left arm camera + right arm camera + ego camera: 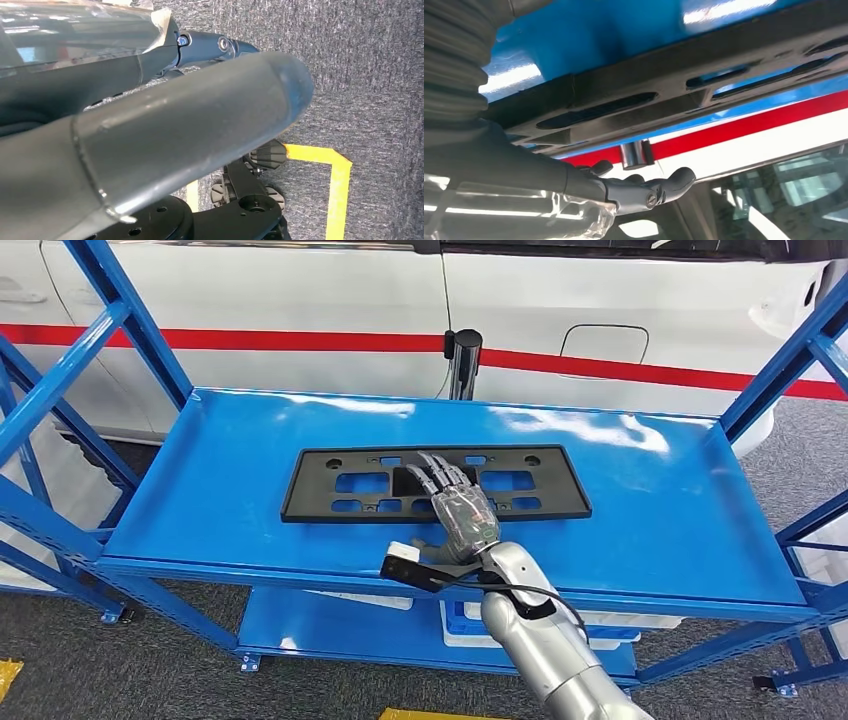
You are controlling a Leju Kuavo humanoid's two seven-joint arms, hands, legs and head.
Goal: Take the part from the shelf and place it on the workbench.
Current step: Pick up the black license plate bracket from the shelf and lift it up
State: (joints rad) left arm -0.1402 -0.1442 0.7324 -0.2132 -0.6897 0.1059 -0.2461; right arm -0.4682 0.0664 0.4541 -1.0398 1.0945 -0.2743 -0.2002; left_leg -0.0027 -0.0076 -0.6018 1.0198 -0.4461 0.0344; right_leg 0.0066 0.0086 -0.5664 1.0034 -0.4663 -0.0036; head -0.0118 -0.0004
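My right robot hand [462,508] lies flat over the middle of the flat black plastic frame with cut-outs [330,485] on the blue metal shelf [655,510], fingers extended, grasping nothing; a shallow grip could let it tip and slide off.

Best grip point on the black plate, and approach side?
Probably the near long edge of the black plate, from the shelf's open front. It lies flat, thin and wide, so a top pinch has little to bite. The right hand is already extended over its middle.
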